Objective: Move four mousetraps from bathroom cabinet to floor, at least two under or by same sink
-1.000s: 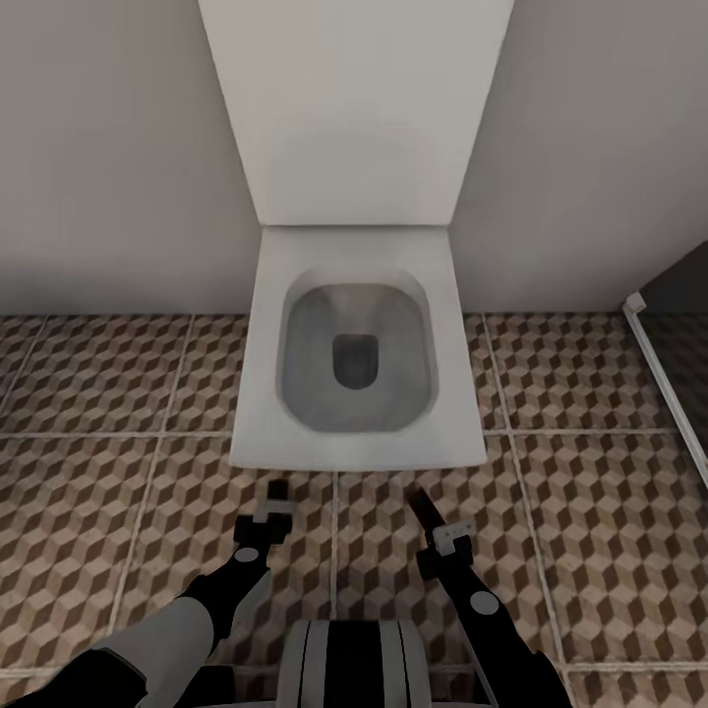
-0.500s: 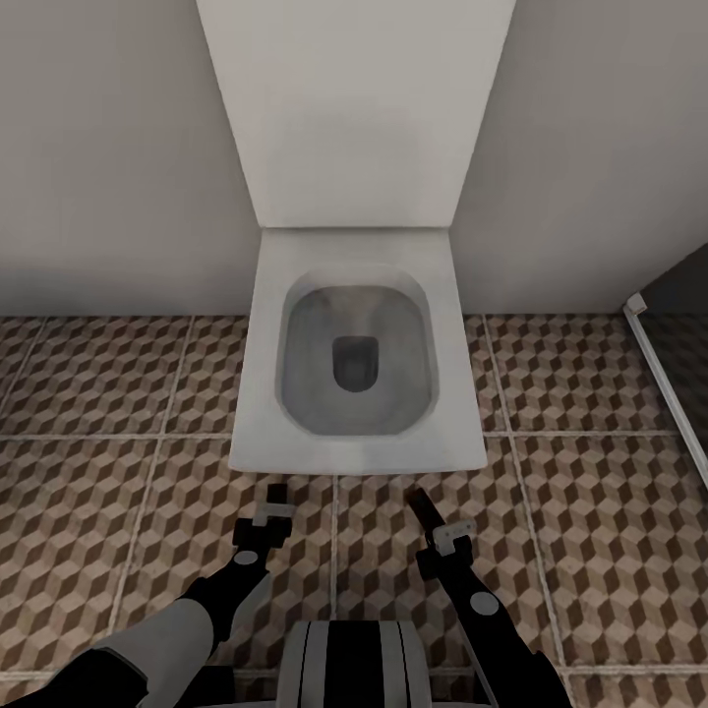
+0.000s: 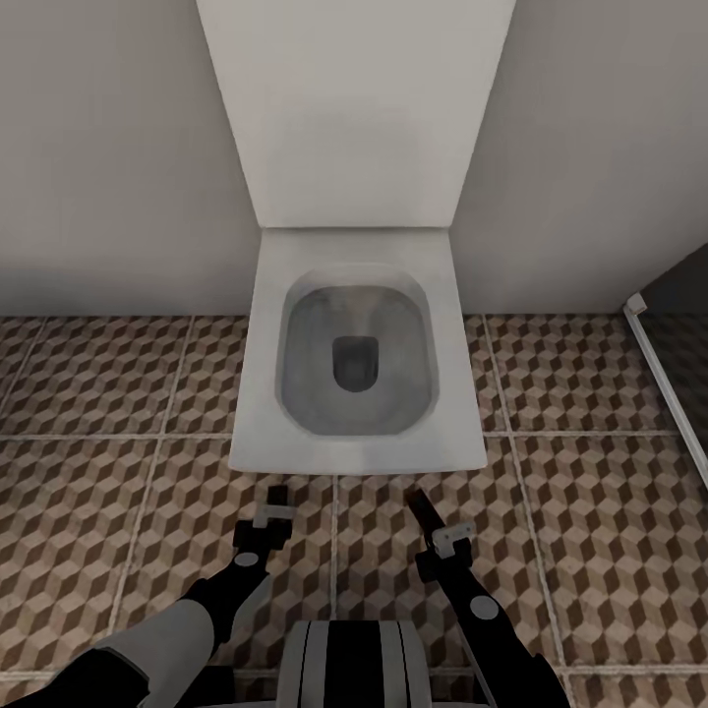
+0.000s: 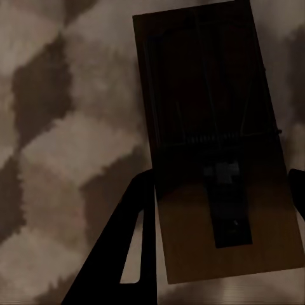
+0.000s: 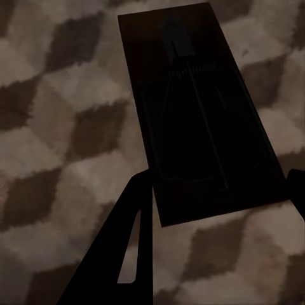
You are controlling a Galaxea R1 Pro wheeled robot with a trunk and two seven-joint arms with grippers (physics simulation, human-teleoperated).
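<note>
Mousetrap (image 4: 216, 152) pinched between left gripper (image 4: 219, 190) fingers (image 4: 136, 235), wooden board flat against cube-patterned bathroom floor (image 4: 57, 127) behind it. Second mousetrap (image 5: 200, 111) pinched between right gripper (image 5: 219, 190) fingers (image 5: 130, 241), darker, wire facing camera. From head view: left gripper (image 3: 271, 511) and right gripper (image 3: 438, 521) low over bathroom floor (image 3: 590, 511), near front edge of white toilet (image 3: 359, 256), bowl open, against pale wall (image 3: 108, 147).

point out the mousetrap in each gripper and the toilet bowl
left mousetrap (image 4: 216, 146), left wrist view, on its wire spring
right mousetrap (image 5: 197, 114), right wrist view, middle of its board
toilet bowl (image 3: 356, 359), head view, inside of the basin
</note>
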